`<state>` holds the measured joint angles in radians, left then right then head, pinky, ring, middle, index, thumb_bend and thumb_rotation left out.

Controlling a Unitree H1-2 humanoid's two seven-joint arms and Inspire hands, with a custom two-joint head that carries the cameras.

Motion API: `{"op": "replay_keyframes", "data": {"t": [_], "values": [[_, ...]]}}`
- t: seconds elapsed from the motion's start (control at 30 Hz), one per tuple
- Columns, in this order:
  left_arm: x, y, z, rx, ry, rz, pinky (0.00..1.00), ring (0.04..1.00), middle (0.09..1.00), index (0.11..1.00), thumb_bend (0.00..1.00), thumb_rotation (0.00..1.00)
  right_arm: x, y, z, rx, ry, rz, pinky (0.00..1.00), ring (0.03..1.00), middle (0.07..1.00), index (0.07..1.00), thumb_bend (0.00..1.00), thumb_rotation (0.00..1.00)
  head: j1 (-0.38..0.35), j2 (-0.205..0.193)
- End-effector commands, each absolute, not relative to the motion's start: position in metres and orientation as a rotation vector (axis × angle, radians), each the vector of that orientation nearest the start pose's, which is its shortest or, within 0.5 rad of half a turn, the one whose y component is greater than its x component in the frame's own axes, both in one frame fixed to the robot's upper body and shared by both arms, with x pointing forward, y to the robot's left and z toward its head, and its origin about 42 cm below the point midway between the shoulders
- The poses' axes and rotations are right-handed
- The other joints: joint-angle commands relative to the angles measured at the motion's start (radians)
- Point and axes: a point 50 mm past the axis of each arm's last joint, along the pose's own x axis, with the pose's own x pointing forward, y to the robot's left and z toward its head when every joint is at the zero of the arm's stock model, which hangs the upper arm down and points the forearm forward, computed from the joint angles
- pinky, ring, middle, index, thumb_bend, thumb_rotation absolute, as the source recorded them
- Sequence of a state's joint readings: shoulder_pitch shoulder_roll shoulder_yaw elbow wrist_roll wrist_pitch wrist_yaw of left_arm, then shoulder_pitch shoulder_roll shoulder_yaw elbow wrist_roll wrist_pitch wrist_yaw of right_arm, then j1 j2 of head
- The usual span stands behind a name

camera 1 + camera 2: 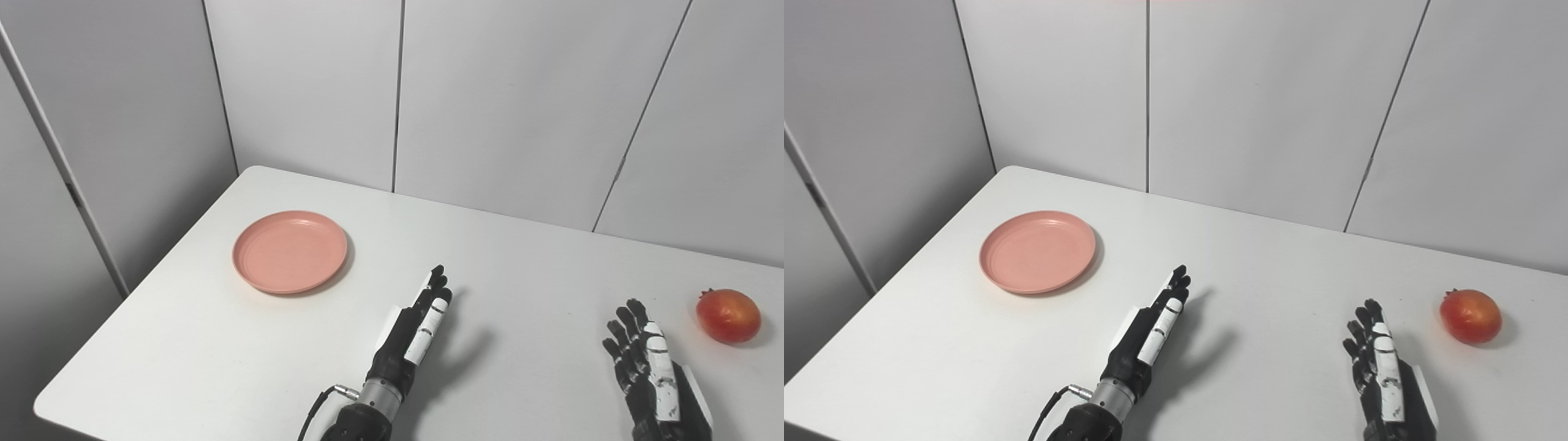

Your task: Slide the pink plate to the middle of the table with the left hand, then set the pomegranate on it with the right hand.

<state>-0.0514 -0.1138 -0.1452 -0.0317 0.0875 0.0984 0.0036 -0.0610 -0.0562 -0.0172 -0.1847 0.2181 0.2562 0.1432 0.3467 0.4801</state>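
Note:
A pink plate (pixel 289 251) lies flat on the left part of the white table (pixel 508 257), with nothing on it. A red pomegranate (pixel 728 315) rests on the table at the far right. My left hand (pixel 416 331) hovers over the table's near middle, fingers stretched out and holding nothing, to the right of and nearer than the plate. My right hand (pixel 646 361) is raised near the front edge, fingers apart and empty, a short way left of the pomegranate.
Grey wall panels (pixel 490 92) close off the back and the left side. The table's rounded left corner (pixel 46 407) and front edge lie close to my arms. A cable (pixel 315 404) loops at my left wrist.

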Motion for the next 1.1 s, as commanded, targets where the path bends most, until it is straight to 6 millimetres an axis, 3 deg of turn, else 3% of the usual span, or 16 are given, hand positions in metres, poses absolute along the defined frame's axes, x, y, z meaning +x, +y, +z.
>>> {"op": "replay_keyframes", "data": {"t": [0.0,0.37,0.53,1.07], "values": [[0.306,0.12,0.138,-0.025,-0.077,-0.162,1.0,0.996,1.0,1.0,0.41,1.0,0.305,-0.215,0.165,0.153,-0.088,0.202,1.0,1.0,1.0,1.0,0.16,1.0,0.004,0.0],[0.31,0.13,0.164,0.013,-0.18,-0.149,0.95,0.968,0.979,0.973,0.45,1.0,0.306,-0.213,0.167,0.158,-0.083,0.195,1.0,1.0,1.0,1.0,0.13,1.0,0.018,-0.004],[0.311,0.136,0.186,0.021,-0.238,-0.132,0.95,0.959,0.975,0.967,0.42,1.0,0.306,-0.213,0.166,0.151,-0.082,0.195,1.0,1.0,1.0,1.0,0.13,1.0,0.018,-0.005],[0.329,0.171,0.236,0.046,-0.38,-0.066,0.98,0.97,0.98,0.976,0.44,1.0,0.308,-0.211,0.163,0.155,-0.083,0.2,1.0,1.0,1.0,1.0,0.12,1.0,0.033,-0.019]]}}
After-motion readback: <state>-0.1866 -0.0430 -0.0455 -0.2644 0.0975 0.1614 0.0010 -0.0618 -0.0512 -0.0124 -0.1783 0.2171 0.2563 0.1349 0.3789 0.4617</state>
